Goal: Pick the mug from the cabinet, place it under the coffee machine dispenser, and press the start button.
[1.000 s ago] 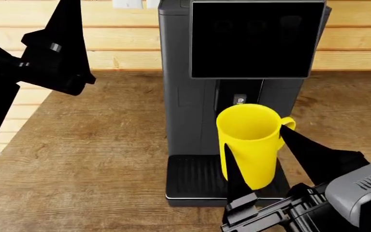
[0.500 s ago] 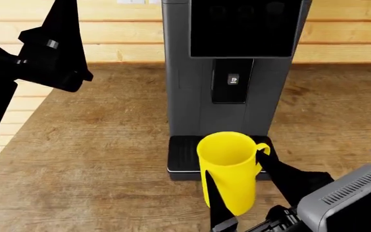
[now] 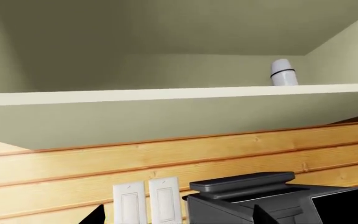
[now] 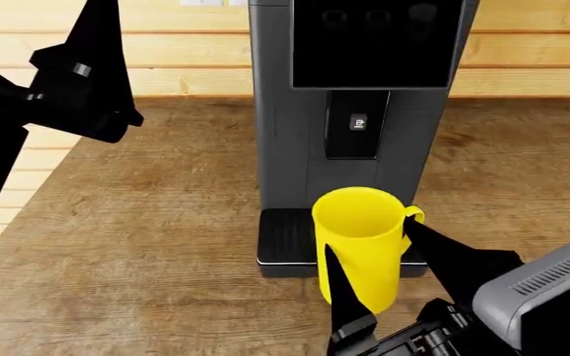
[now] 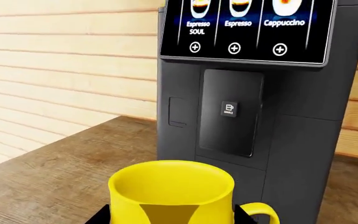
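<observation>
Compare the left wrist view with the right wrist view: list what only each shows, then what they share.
Only the left wrist view: a cream shelf bearing a small white container, and two wall switches. Only the right wrist view: the mug, the dispenser, lit drink icons, wooden counter. Both: the dark grey coffee machine and plank wall.

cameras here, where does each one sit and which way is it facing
Head view: up on the robot's head, looking forward and down at the wooden counter, coffee machine and yellow mug; both arms show, with the right end effector around the mug.
Left wrist view: on the raised left arm, facing the wall, a shelf and the machine's top; only dark tips show.
Right wrist view: behind the mug, facing the dispenser and drink screen.
Shared: mug and dispenser in head and right wrist views.
</observation>
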`<state>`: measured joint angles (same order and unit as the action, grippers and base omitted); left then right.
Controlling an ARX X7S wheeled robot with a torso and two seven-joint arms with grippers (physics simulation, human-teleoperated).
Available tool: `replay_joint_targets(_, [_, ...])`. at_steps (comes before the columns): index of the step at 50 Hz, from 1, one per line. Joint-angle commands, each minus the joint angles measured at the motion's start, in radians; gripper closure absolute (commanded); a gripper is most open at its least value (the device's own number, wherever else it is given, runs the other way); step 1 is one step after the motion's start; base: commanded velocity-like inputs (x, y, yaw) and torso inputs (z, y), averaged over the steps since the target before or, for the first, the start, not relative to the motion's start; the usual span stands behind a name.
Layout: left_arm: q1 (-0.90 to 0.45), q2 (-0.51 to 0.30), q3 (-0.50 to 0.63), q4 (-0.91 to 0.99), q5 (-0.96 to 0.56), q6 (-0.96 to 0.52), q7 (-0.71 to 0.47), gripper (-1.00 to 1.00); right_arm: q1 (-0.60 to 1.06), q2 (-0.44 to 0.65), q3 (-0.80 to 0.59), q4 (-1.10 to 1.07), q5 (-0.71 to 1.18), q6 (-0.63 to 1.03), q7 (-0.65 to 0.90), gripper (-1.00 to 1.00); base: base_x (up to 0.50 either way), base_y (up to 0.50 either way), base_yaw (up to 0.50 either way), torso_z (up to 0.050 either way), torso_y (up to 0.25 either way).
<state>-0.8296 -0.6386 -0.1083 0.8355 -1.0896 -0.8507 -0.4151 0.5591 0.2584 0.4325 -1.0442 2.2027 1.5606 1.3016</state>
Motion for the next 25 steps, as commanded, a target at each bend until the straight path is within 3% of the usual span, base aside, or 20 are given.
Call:
replay_joint_targets(1, [0.001, 0.000, 0.007, -0.004, 0.005, 0.006, 0.001, -1.00, 0.026, 0.039, -0.002, 0.017, -0.058, -0.019, -0.077, 1.00, 0.00, 0.00, 0.00, 0.000, 0.000])
replay_joint_targets(5, [0.001, -0.001, 0.006, -0.003, 0.000, 0.007, 0.000, -1.00, 0.052, 0.017, -0.051, 0.053, -0.141, 0.003, -0.118, 1.00, 0.00, 0.00, 0.00, 0.000, 0.000])
replay_joint_targets(19, [-0.002, -0.008, 0.003, -0.004, -0.007, 0.011, -0.005, -1.00, -0.033, 0.002, -0.072, -0.001, -0.651, -0.016, -0.566, 1.00, 0.00, 0.00, 0.00, 0.000, 0.000])
replay_joint_targets(25, [0.002, -0.009, 0.005, -0.005, -0.004, 0.015, -0.003, -1.00, -0.097, 0.083, -0.202, -0.002, -0.831, -0.178, -0.651, 1.00, 0.00, 0.00, 0.00, 0.000, 0.000])
